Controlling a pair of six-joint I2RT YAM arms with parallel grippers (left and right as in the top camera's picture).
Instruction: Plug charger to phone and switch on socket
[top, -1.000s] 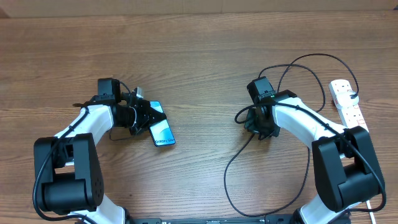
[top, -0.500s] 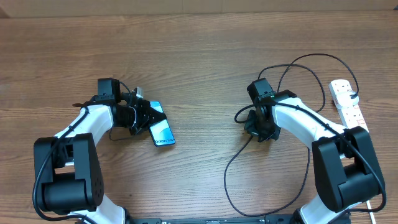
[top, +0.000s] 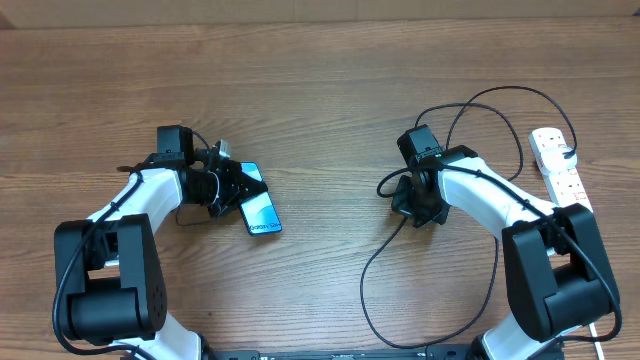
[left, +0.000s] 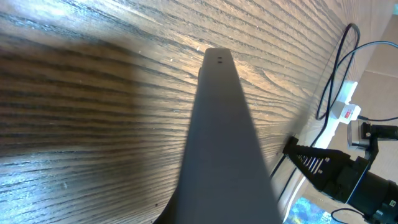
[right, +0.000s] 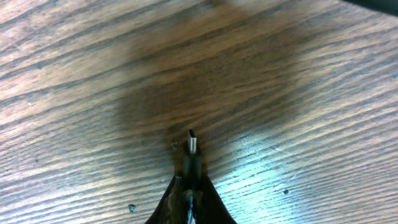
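Step in hand, by the look: bringing charger (right: 192, 158) to phone (top: 261, 213); nothing plugged yet, socket (top: 557, 165) untouched. L gripper (top: 226, 187) closed on phone near its upper end, screen up, "Galaxy S24" end toward robot base. In L wrist view, the phone's grey edge running out ahead over the wood, R gripper, cable and socket beyond. R gripper (top: 417, 207) pinched shut on charger just behind connector tip (right: 193, 143), fingertips (right: 211, 211) meeting round the plug body, tip poking out bare, close above table (top: 330, 70). Rest of cable slack: one loop toward robot base, another arcing back toward socket at R edge of table. Phone L of centre, plug R of centre, well apart, bare wood between. Next, prob.: swing R arm across (or both arms inward), line tip up w/ phone's port, push straight in along phone's long axis w/ L bracing. Port not visible in any view, so no telling the right short end; may need turning the phone first. Thin tip, small slot: calls for tight alignment, slow approach, no side load. Worth watching slack cable for snags on R arm. After that, free a gripper & press the socket's switch.
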